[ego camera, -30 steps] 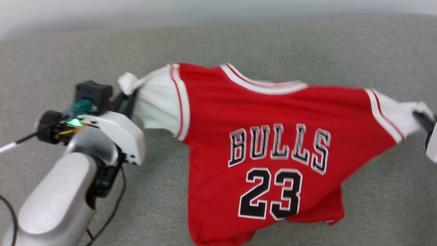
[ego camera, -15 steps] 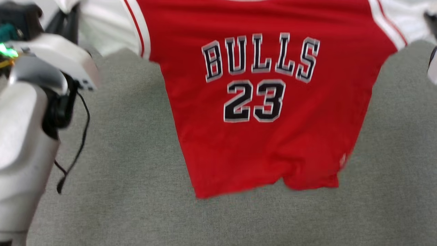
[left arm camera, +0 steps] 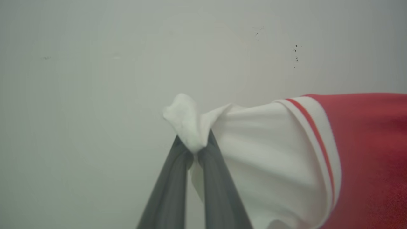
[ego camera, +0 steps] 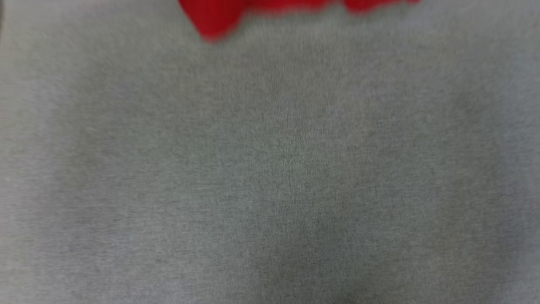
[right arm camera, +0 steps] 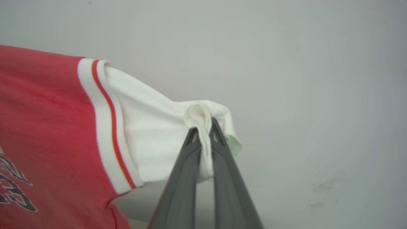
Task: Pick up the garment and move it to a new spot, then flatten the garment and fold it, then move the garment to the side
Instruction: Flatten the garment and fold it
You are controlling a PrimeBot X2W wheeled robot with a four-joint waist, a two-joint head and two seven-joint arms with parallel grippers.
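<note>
Left wrist view: the left tool (left arm camera: 195, 149), its two dark fingers (left arm camera: 171, 190) drawn narrow, pinches the bunched tip of a white sleeve (left arm camera: 254, 152), with a small knot of cloth standing just above the fingertips. From this grip the garment (left arm camera: 369, 152) runs toward that view's right: sleeve, then a white band with a thin red stripe (left arm camera: 313, 127), then the red body, all hanging in the air before a pale wall (left arm camera: 95, 63) marked by a few dark specks. Right wrist view: the right tool (right arm camera: 203, 132), likewise closed to a narrow gap, clamps a folded edge of the other white sleeve (right arm camera: 152, 133). The cloth stretches away to that view's left, past a matching striped band (right arm camera: 108, 127) into the red body, where part of the black-and-white lettering (right arm camera: 16, 187) shows at the lower left. Head view, heavily blurred: the red lower hem (ego camera: 215, 17) shows along the top edge, across the middle, above a grey woven surface (ego camera: 270, 169). Whether the hem touches that surface cannot be told.
</note>
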